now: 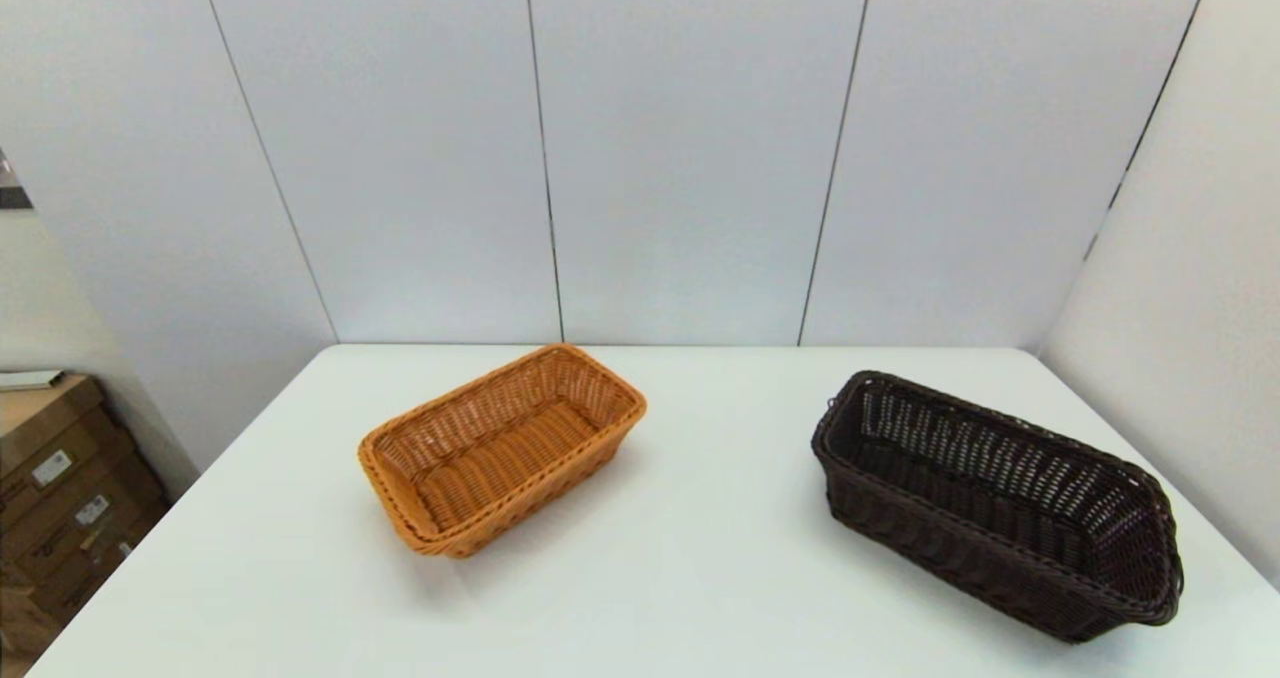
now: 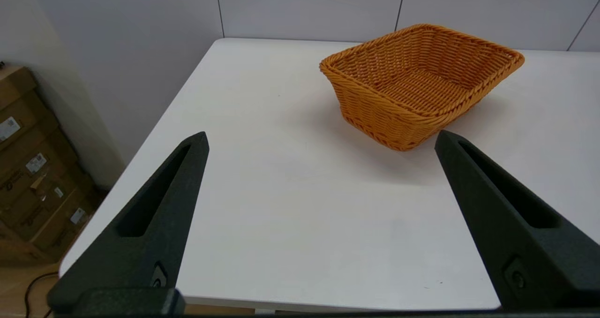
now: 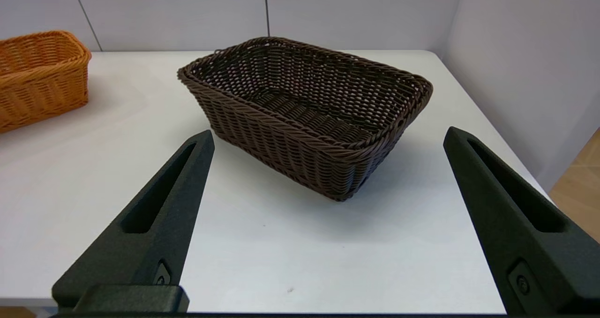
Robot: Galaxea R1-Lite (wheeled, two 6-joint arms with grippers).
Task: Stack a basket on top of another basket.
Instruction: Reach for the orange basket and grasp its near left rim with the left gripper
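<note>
Both baskets sit apart on the counter (image 1: 700, 558); the right hand (image 3: 328, 135) gapes wide facing the dark basket (image 3: 304, 116), likely readying a grab.

I see the dark brown basket (image 1: 1000, 503) upright on my right, deep and open-weave. The orange-tan basket (image 1: 500, 448), shallower with a braided rim, sits upright well apart on my left.

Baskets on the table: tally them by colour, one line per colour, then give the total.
Dark brown basket: 1
Orange-tan basket: 1
Total: 2, both standing apart on the white table, neither stacked nor held.
</note>
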